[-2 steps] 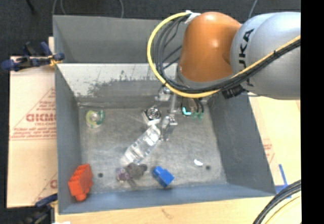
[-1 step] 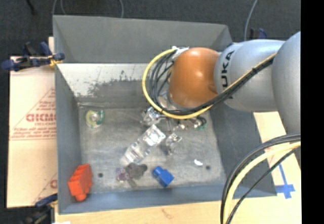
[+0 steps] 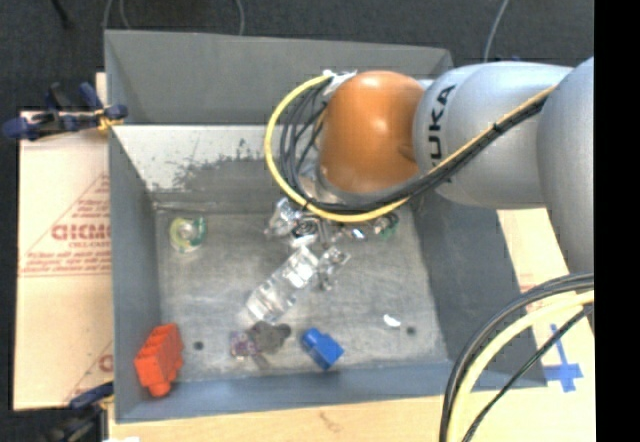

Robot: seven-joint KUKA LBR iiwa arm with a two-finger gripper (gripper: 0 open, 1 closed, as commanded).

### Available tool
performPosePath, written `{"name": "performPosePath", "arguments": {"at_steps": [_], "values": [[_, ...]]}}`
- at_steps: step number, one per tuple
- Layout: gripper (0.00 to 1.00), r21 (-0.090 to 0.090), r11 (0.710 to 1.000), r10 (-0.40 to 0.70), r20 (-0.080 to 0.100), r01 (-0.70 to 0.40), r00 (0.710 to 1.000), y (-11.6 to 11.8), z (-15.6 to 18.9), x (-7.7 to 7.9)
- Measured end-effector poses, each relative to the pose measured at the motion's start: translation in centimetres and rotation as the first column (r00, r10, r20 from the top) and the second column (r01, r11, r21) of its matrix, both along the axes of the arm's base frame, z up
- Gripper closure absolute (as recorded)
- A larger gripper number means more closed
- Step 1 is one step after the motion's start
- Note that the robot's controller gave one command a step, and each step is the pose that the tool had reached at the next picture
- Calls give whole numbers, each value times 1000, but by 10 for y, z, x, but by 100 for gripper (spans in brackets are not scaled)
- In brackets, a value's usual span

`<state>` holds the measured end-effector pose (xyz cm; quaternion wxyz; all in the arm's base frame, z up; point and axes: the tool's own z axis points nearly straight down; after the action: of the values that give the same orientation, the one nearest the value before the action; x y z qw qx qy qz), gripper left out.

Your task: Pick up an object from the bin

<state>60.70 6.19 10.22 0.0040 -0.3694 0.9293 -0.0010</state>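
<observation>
- The arm (image 3: pixel 500 150) reaches in from the right, above the bin's (image 3: pixel 130 260) right wall, and its thick grey link lies nearly level across the picture.
- Its wrist, capped by the rounded orange cover (image 3: pixel 365 130), sits over the back middle of the bin, and a loop of yellow and black cables (image 3: pixel 285 135) curls round the cover's left side.
- From under the cover the gripper (image 3: pixel 263 306) slants down and to the left, a shiny tilted body whose tip lies low over the front middle of the floor.
- I cannot tell whether the gripper is open or closed, and nothing can be made out in its hold.
- Nearest the tip is a small grey-and-purple thing (image 3: pixel 256 340), which lies on the floor just in front of it, close to the front wall; whether they touch I cannot tell.
- A blue block (image 3: pixel 321 348) lies just to the right of that thing.
- An orange-red block (image 3: pixel 158 360) sits in the front left corner, well apart from the gripper.
- A clear-and-green round thing (image 3: pixel 187 233) rests at the back left of the floor.
- A small white scrap (image 3: pixel 392 321) lies at the front right.
</observation>
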Motion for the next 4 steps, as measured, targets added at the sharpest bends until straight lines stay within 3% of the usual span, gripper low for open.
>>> {"name": "performPosePath", "arguments": {"at_steps": [1,2,3,4], "values": [[0,-2,967,255,-1,-255,967,-11,7,7],[0,-9,881,474,4,-474,881,15,-26,16],[0,-7,888,459,6,-459,888,34,-26,6],[100,-5,890,456,10,-456,890,36,-24,7]]}}
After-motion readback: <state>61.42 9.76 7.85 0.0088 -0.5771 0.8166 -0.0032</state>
